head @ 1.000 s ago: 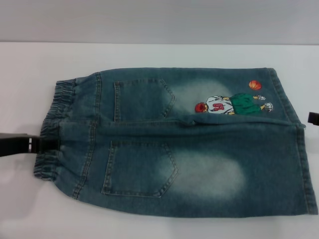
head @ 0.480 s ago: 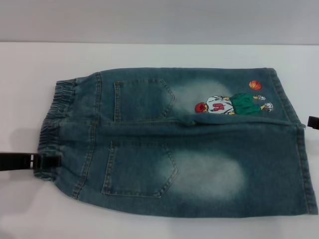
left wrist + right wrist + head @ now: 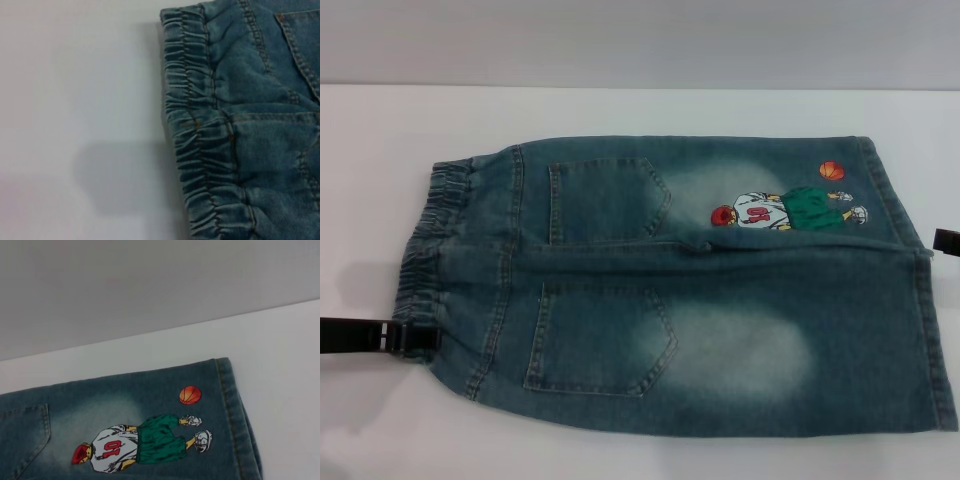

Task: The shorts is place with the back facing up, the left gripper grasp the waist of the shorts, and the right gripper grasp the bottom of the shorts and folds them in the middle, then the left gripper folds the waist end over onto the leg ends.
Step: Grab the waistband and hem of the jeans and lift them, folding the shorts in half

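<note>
Shorts [image 3: 700, 290] lay flat on the white table [image 3: 380, 130], back pockets up. Their waist [image 3: 425, 260] pointed left and the leg hems [image 3: 920, 300] pointed right. At the near end of the waist sat the left gripper [image 3: 415, 337], right at the ruffled band; I could not tell if it was spread or pinching. Only a black bit of the right gripper [image 3: 947, 240] showed beside the hems, so I could not tell there either. It looked like the grabbing step. Next, both needed a firm hold before lifting.
</note>
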Motion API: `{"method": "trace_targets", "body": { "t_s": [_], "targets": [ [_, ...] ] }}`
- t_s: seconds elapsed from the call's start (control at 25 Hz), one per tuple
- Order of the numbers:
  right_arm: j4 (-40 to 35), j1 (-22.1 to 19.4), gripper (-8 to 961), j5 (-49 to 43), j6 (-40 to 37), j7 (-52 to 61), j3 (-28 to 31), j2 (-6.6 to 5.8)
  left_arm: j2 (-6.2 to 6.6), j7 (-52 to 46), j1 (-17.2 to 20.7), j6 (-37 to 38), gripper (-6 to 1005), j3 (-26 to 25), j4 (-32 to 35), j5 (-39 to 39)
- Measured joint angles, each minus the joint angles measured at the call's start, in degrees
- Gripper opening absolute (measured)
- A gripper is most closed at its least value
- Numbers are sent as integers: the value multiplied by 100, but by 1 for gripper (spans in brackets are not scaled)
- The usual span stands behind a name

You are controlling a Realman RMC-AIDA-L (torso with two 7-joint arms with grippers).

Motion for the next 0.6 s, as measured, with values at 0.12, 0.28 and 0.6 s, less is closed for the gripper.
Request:
{"method": "trace_targets", "body": {
  "t_s": [0.12, 0.28, 0.6],
  "targets": [
    [-6, 0, 714, 0, 2, -2, 0, 0, 0, -1, -4, 25, 787, -3, 16, 13],
    [-8, -2, 715, 0, 21, -5, 0, 0, 0, -1, -43, 35, 782, -3, 75, 27],
    [12, -6, 714, 13, 40, -7, -4, 0, -9, -1, -57, -1, 771, 14, 95, 27]
  ]
}}
